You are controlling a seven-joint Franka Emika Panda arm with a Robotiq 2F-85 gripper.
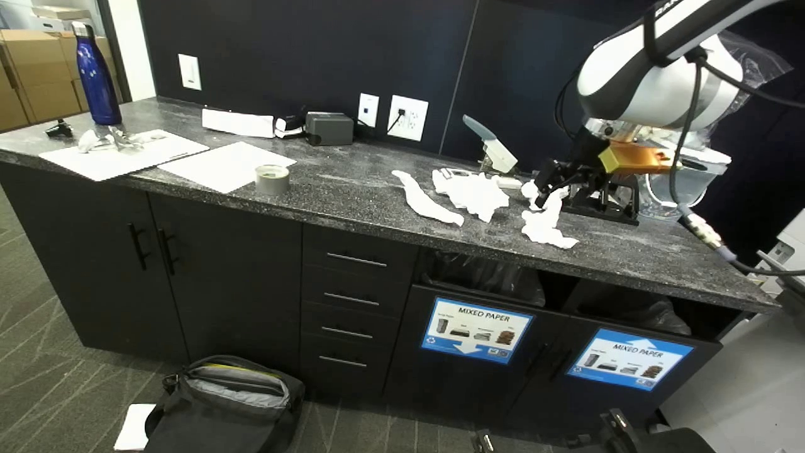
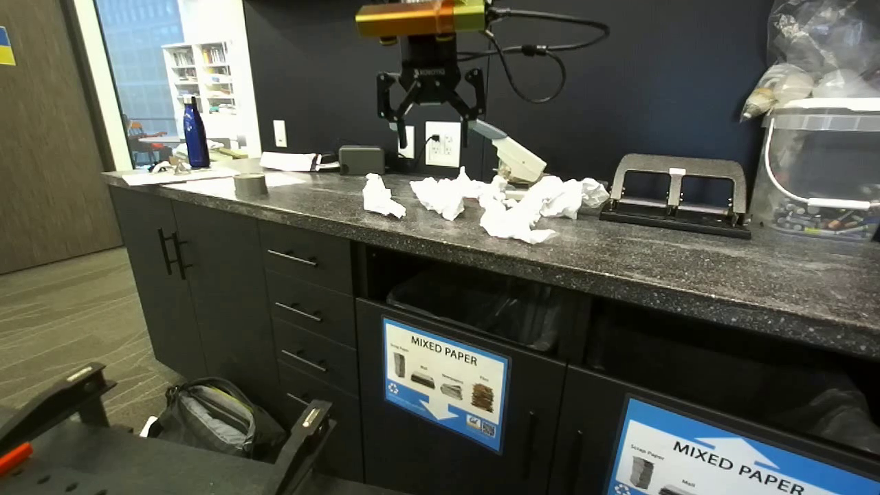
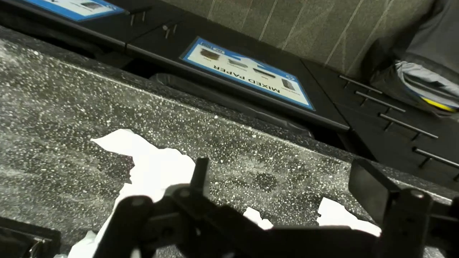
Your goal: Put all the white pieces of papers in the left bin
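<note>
I'm watching a long surface of dark, speckled stone (image 2: 722, 268) stretching away, and just below its front edge the left bin (image 2: 426, 454), a black cabinet front wearing a blue-framed sign (image 2: 447, 381), is waiting. Its near-twin, the black right bin (image 2: 595, 405), is sitting alongside, so a muddle between those lookalikes could be sending a load astray! Above the stone, the black two-pronged claw (image 2: 433, 137) is hanging with its jaws standing wide apart, holding nothing. Toward the back, a grey-and-white stapler-like tool (image 2: 519, 161) is leaning up; a low sweep could be knocking it over. And now the small ones: the crumpled white paper scraps (image 2: 512, 220) are lying mostly bunched on the surface, some apparently overlapping, so one pinch could be dragging a neighbour along. They're looking flimsy; a loose hold could be letting one slip at that stone edge, missing the bin's mouth.
</note>
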